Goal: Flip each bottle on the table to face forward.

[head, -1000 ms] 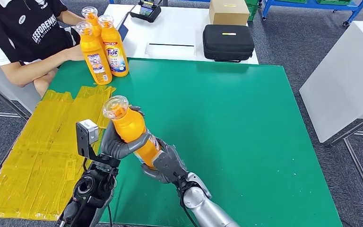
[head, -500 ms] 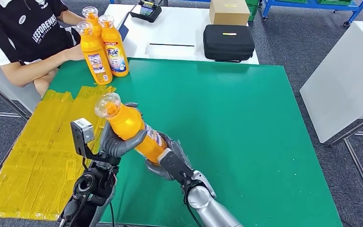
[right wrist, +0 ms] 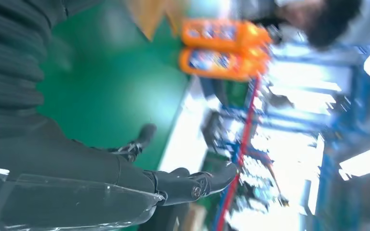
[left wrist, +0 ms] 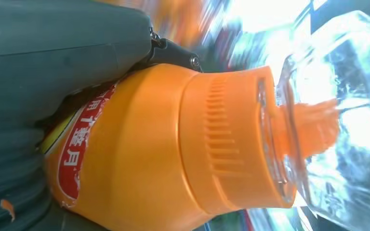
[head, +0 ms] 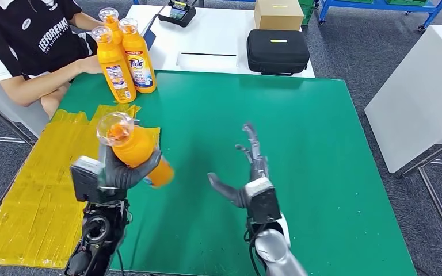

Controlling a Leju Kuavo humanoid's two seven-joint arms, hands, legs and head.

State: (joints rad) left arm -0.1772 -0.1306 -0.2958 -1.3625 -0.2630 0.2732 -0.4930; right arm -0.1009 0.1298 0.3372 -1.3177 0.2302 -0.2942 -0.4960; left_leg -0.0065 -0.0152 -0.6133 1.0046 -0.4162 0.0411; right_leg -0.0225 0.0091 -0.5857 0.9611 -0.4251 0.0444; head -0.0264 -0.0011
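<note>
My left hand (head: 122,171) grips an orange bottle (head: 134,150) with a clear cap, lifted and tilted over the left side of the green mat (head: 299,138). In the left wrist view the orange bottle (left wrist: 173,149) sits close up against the grey hand (left wrist: 38,62), a red label strip showing. My right hand (head: 247,172) is off the bottle, fingers spread, above the middle of the mat; the right wrist view shows its dark fingers (right wrist: 188,185) apart with nothing in them. Three more orange bottles (head: 124,54) stand at the mat's far left corner.
A person in a black shirt (head: 29,40) sits at the far left beside the standing bottles. Yellow sheeting (head: 40,178) lies left of the mat. A white table (head: 213,40) behind carries a black case (head: 278,50) and a cardboard box (head: 278,14).
My right hand has let go of the bottle, moved right and spread its fingers. My left hand has carried the bottle leftward and tilted it further.
</note>
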